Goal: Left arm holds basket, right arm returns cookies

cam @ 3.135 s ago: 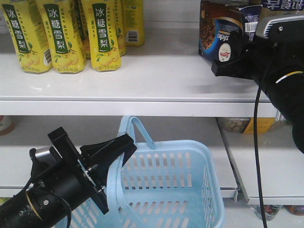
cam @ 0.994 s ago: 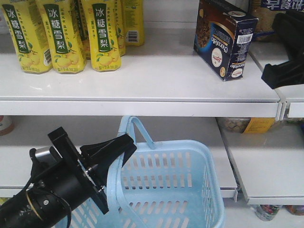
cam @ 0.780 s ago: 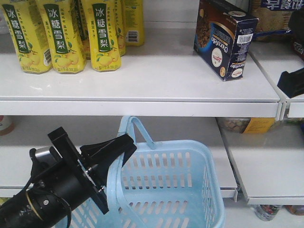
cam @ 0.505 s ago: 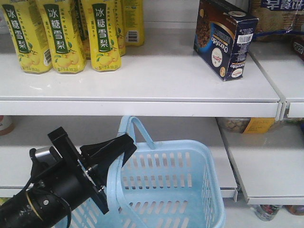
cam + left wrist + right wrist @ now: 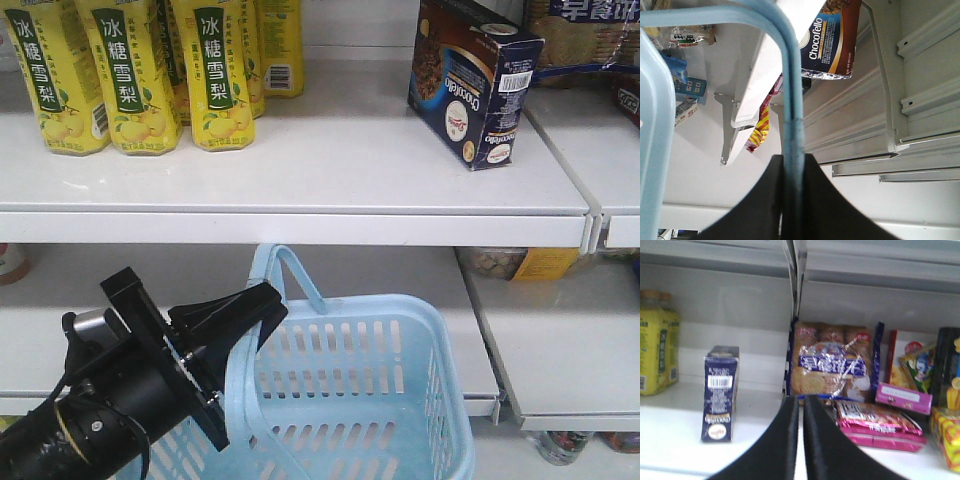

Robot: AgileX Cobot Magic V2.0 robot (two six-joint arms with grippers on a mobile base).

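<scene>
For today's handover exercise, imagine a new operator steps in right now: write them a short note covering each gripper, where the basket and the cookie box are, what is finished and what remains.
Left gripper: shut on the handle of the basket, which hangs below the shelves with no goods visible in it.
Right gripper: fingers close together, holding nothing, out of the front view and facing the shelf.
Cookies: upright and upside down on the upper shelf, right of the yellow bottles, clear of both grippers.
Done: the box is on the shelf.
Left: probably only parking the right arm and setting the basket down.
</scene>
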